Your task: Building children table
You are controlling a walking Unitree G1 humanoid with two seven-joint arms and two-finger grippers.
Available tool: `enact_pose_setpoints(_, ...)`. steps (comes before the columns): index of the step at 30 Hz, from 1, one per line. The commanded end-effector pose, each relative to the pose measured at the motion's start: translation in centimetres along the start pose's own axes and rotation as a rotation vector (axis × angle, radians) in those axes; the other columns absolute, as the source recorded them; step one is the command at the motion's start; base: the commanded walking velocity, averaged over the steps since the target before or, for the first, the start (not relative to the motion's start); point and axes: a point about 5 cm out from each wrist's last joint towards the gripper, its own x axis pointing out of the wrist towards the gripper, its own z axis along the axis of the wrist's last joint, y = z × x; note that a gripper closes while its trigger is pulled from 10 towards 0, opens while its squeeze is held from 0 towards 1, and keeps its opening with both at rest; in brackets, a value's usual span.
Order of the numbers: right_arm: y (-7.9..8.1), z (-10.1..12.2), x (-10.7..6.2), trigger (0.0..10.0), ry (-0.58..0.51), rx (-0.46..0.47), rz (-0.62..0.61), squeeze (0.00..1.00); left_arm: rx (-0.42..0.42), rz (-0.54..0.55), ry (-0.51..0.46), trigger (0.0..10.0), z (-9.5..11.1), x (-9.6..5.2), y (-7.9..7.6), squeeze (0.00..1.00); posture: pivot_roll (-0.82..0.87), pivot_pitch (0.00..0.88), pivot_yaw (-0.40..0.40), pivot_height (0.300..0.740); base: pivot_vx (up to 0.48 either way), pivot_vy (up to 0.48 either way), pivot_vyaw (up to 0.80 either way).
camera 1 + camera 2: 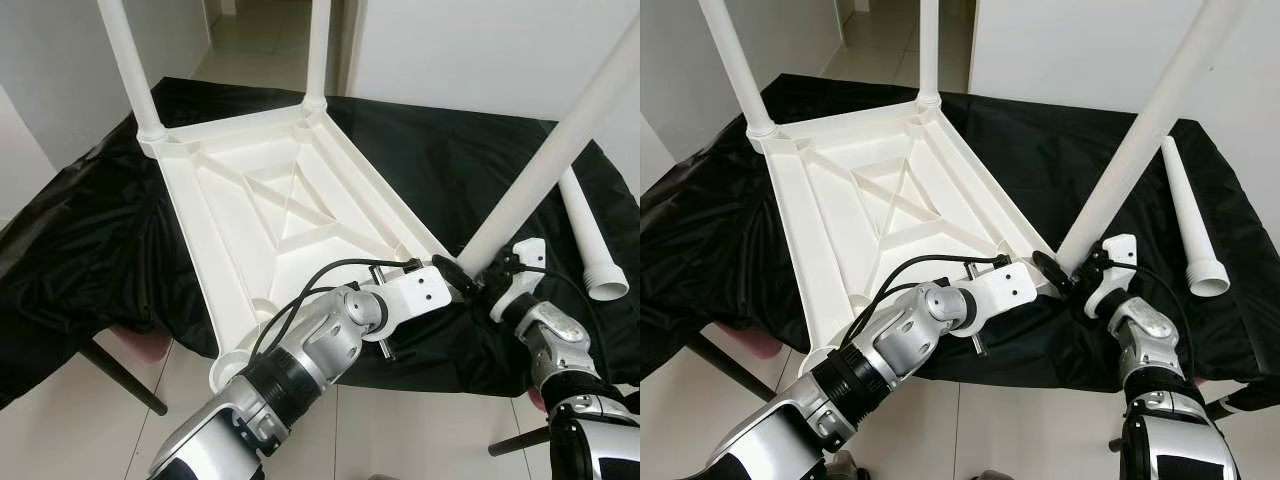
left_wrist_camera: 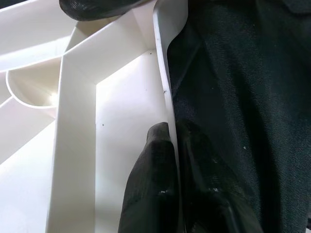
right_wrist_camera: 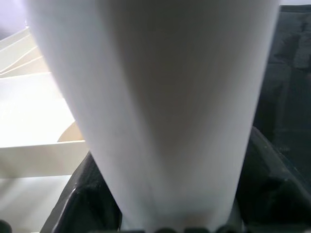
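A white children's table (image 1: 230,230) lies upside down on a black cloth. Two white legs (image 1: 130,70) (image 1: 318,50) stand upright in its far corners. My left gripper (image 1: 455,275) reaches across to the near right corner and is shut on the table's rim (image 2: 165,73), one finger (image 2: 150,184) on each side of the thin wall. Beside it, my right gripper (image 1: 490,272) is shut on a third leg (image 1: 540,170), which leans up and to the right from that corner. In the right wrist view this leg (image 3: 160,97) runs between black fingers (image 3: 87,194).
A fourth white leg (image 1: 590,245) lies loose on the black cloth (image 1: 90,250) at the right. The near left corner socket (image 1: 232,372) is open. Tiled floor and dark support legs (image 1: 120,375) show below the near edge. White walls stand behind.
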Motion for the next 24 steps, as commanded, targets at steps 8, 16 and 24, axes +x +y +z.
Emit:
enact_pose_setpoints(8, 4.2, -4.4, 0.4, 0.0, 0.075, 0.141, -0.03, 0.0, 0.032, -0.04, 0.018, 10.0, -0.1, 0.3, -1.0, 0.0, 0.01, 0.031, 0.003, 0.74, 0.0, 0.0, 0.0)
enact_pose_setpoints(16, 5.2, -4.5, 1.7, 0.0, 0.076, 0.168, -0.144, 0.0, 0.036, -0.041, 0.018, 10.0, -0.1, 0.2, -0.9, 0.0, 0.01, 0.034, 0.001, 0.74, 0.0, 0.0, 0.0)
enact_pose_setpoints(24, 6.4, -3.4, 3.9, 0.0, 0.027, 0.201, -0.305, 0.0, 0.039, -0.033, 0.017, 10.0, 0.0, 0.2, -0.8, 0.0, 0.01, 0.042, -0.007, 0.74, 0.0, 0.0, 0.0)
